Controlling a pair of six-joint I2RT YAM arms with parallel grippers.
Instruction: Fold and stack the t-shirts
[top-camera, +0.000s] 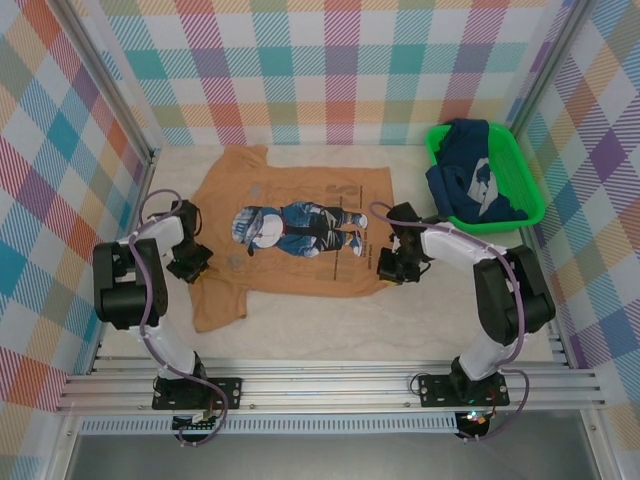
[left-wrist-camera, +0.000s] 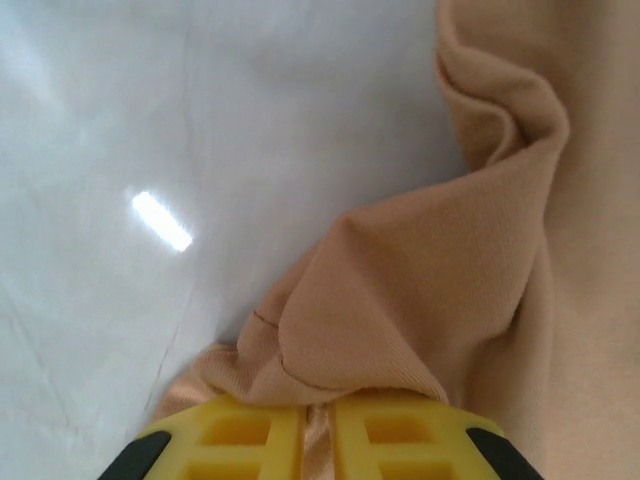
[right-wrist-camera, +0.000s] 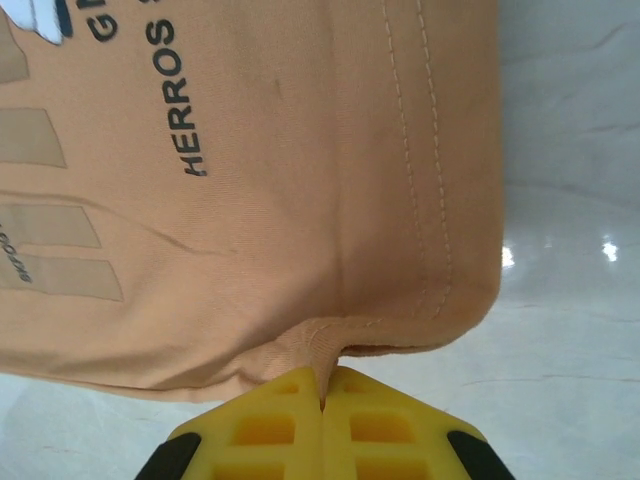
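Tan t-shirt (top-camera: 290, 235) lies spread print-up on the table (top-camera: 330, 335), with the left gripper (left-wrist-camera: 318, 415) clamped on a bunched fold at its edge. Right gripper (right-wrist-camera: 322, 385) pinches the hem corner tight. The navy t-shirt (top-camera: 470, 175) sits crumpled in the green basket (top-camera: 533, 190).

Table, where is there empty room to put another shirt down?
The widest bare patch of table runs between the tan-orange shirt and the near rail. A thin strip lies between shirt and back wall. The sides are crowded: left gripper and right gripper pinch the shirt's edges, and the green basket with the navy shirt fills the far right corner.
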